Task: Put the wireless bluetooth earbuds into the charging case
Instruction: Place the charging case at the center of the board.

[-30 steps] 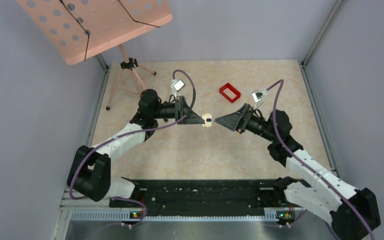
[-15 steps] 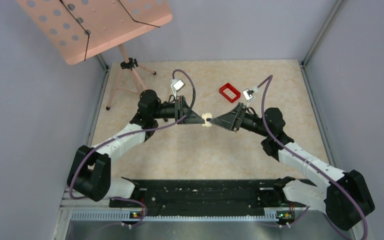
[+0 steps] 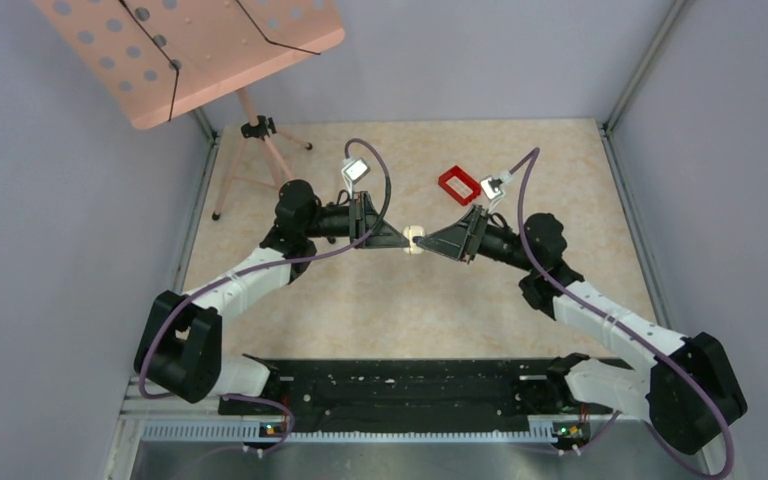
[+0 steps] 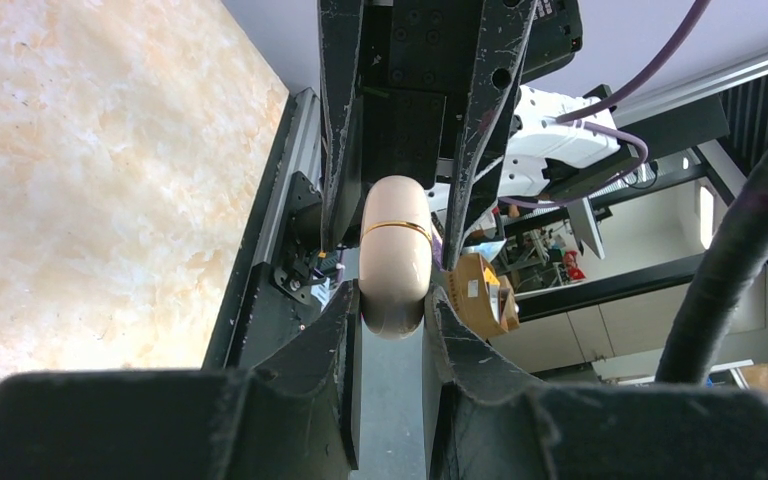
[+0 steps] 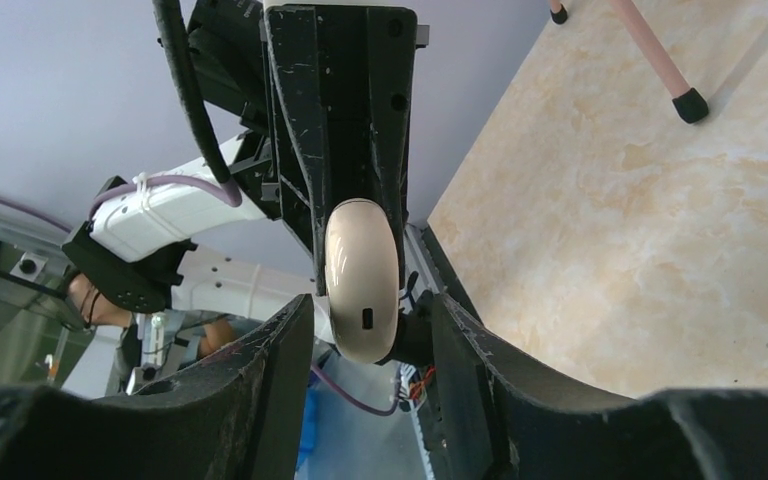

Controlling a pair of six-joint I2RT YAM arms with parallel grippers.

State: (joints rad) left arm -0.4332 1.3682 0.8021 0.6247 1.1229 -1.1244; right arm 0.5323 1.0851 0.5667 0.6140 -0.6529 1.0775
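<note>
The left gripper (image 4: 390,300) pinches the light, glossy, slip-prone cream charging case (image 4: 394,225) across its sides below the gold seam, while the right gripper (image 5: 370,305) straddles it, seemingly spread.

Above the middle of the tabletop (image 3: 380,300), the case (image 3: 413,238) sits between the left tool (image 3: 406,242) on its left and the right tool (image 3: 423,243) on its right. The tray (image 3: 459,185) lies behind them to the right, and the stand (image 3: 260,130) is at the far left.
</note>
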